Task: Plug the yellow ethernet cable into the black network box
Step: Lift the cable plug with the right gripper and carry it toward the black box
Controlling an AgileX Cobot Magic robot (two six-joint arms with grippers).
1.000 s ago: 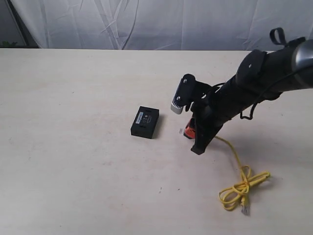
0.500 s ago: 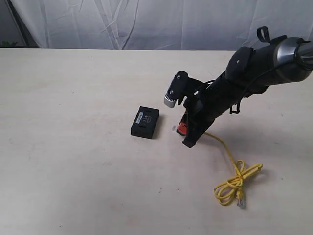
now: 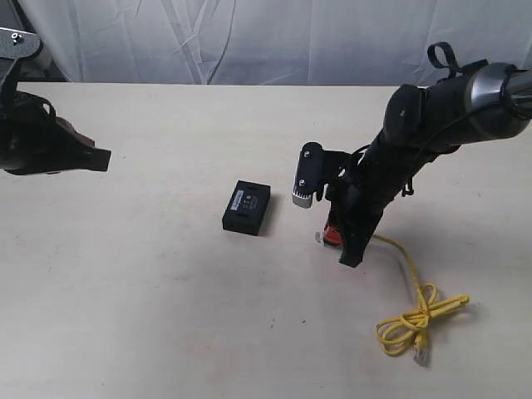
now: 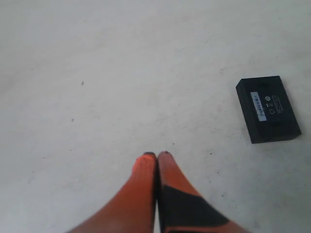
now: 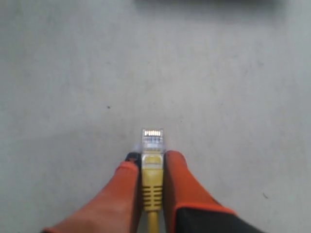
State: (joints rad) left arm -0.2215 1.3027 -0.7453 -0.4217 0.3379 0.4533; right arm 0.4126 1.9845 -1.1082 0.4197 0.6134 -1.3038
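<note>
The black network box (image 3: 247, 208) lies flat on the table with its pale label up. It also shows in the left wrist view (image 4: 268, 109) and as a dark strip at the frame edge of the right wrist view (image 5: 209, 2). My right gripper (image 3: 328, 235) is just right of the box, apart from it, and shut on the yellow ethernet cable (image 3: 397, 258). The cable's clear plug (image 5: 152, 138) sticks out past the orange fingers (image 5: 182, 179) towards the box. The looped bundle (image 3: 416, 320) trails on the table. My left gripper (image 4: 156, 156) is shut and empty, far left (image 3: 100, 158).
A pale curtain (image 3: 249, 41) hangs behind the table's far edge. The cable's free plug (image 3: 421, 356) lies near the front right. The right arm's wrist camera (image 3: 307, 179) stands between the arm and the box.
My right gripper, still holding the plug, first moved towards the box and then drew back right and nearer, dragging the bundle along. The left arm has come into view at the far left.
</note>
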